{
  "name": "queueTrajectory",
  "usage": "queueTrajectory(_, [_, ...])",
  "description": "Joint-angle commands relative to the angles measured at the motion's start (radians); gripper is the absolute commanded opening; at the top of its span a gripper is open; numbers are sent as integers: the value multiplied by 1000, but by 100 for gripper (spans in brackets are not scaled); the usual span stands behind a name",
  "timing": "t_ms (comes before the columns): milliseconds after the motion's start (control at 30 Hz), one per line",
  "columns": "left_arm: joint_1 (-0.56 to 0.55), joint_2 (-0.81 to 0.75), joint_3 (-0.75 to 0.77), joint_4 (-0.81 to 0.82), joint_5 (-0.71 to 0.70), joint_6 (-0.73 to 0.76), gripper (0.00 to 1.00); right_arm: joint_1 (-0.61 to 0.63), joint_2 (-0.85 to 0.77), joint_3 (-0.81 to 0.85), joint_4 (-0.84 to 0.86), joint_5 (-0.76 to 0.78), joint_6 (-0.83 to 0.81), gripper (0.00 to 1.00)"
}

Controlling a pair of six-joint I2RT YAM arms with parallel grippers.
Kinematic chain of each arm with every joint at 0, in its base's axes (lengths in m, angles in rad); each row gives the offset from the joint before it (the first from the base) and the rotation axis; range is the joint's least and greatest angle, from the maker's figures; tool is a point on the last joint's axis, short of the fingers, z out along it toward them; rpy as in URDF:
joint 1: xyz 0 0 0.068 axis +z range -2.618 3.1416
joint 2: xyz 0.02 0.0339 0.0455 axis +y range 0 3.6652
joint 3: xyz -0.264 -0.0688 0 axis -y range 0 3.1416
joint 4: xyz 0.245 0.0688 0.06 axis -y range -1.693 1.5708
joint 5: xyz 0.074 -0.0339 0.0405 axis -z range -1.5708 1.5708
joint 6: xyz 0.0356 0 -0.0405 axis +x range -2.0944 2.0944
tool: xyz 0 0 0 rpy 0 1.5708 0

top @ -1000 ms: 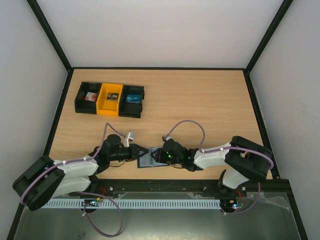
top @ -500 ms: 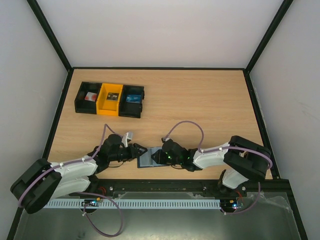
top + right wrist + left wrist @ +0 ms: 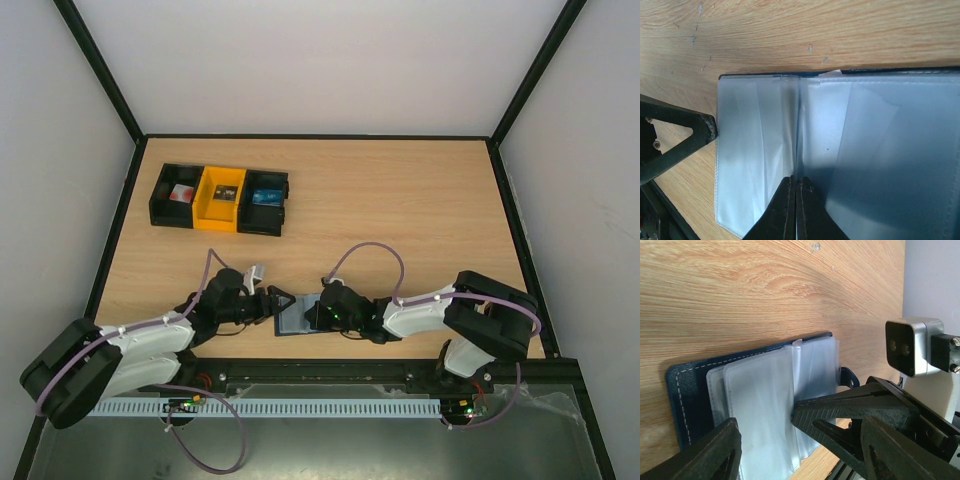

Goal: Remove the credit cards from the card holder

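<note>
The card holder (image 3: 293, 319) lies open and flat on the counter (image 3: 400, 200) at its near edge, between my two arms. Its navy cover faces down and its clear plastic sleeves (image 3: 755, 145) face up. My right jaws are closed tip to tip over the fold between the sleeves; whether a sleeve is pinched cannot be determined. My left jaws stand wide apart above the holder's left part, gripping nothing. A row of black and yellow bins (image 3: 219, 197) sits well apart at the far left.
</note>
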Motion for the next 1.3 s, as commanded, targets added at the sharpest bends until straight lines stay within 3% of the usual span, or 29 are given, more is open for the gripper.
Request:
queueTrajectory(0, [7,-26,9,-30,-16,7,68,4,39,-17,-101,49,-6,2])
queueTrajectory(600, [7,68,4,48,24,9,70,4,56,-21,-79,38,-6,2])
queueTrajectory(833, [7,44,14,-42,-14,33,70,5,57,-19,-79,41,-8,2])
queueTrajectory(1267, [7,39,-2,-32,-13,18,68,4,59,-16,-80,41,-12,2])
